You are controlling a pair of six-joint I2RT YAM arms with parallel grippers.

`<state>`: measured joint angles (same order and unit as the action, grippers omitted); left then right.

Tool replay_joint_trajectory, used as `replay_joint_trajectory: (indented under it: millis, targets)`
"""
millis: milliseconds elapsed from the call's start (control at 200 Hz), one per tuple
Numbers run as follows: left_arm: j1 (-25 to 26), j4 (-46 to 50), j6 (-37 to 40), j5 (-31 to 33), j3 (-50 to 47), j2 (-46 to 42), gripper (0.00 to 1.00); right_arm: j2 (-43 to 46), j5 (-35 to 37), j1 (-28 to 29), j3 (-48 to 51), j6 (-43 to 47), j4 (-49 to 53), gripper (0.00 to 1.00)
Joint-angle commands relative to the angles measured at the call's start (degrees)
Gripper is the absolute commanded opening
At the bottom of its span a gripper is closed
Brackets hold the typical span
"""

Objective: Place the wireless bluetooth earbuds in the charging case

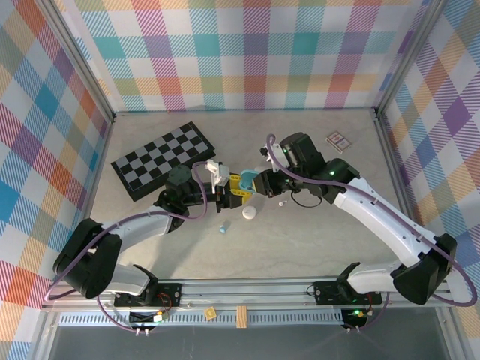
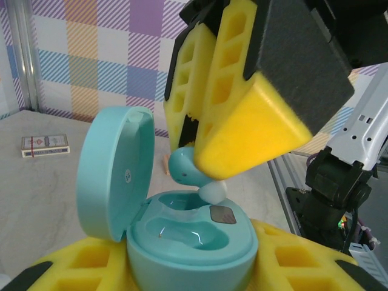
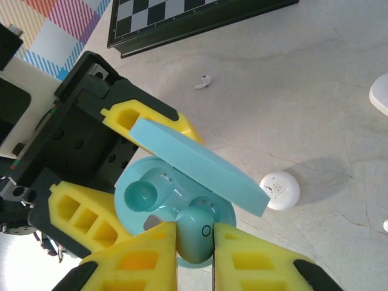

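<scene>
Counter [image 1: 315, 247] on the near side of the charging case [image 2: 194, 242] carries a loose blue bud [image 1: 223, 226], a little to the left, and a white pebble case [image 1: 250, 213] closer in. My left pincer [image 1: 240, 184] is clamped on the charging case from below, yellow pads on either side, its lid [image 2: 109, 176] swung up and open. My right pincer [image 3: 195, 250] is closed on a pale-blue earbud [image 3: 195, 233], whose white tip hangs right at the case's open top beside an empty socket; whether it touches I cannot tell. Just right of the case lies a tiny white bud [image 1: 282, 202]. Beyond the case to the left sits a chessboard [image 1: 161, 159], and far beyond it to the right a small card box [image 1: 337, 140].
</scene>
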<state>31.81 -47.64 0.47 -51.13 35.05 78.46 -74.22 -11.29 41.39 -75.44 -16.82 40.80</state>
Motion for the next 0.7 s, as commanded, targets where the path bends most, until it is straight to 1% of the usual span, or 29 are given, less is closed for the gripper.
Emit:
replay_joint_trajectory:
  millis: [0, 225, 440, 530, 695]
  targets:
    - [0.4, -1.1, 0.1, -1.6, 0.6, -1.9, 0.37, -0.5, 1.3, 0.5, -1.6, 1.9, 1.1, 0.19]
    - [0.4, -1.0, 0.2, -1.6, 0.5, -2.0, 0.37, -1.0, 1.4, 0.9, -2.1, 2.6, 1.6, 0.19]
    - [0.4, -1.0, 0.3, -1.3, 0.5, -2.1, 0.37, -2.5, 0.2, 2.0, -3.6, 5.2, 4.0, 0.20]
    - [0.4, -1.0, 0.2, -1.4, 0.5, -2.0, 0.37, -2.9, 0.1, 2.5, -4.1, 5.5, 4.1, 0.25]
    - [0.4, -0.9, 0.6, -1.1, 0.1, -2.4, 0.37, -1.6, 1.8, 2.6, -4.4, 5.0, 3.4, 0.38]
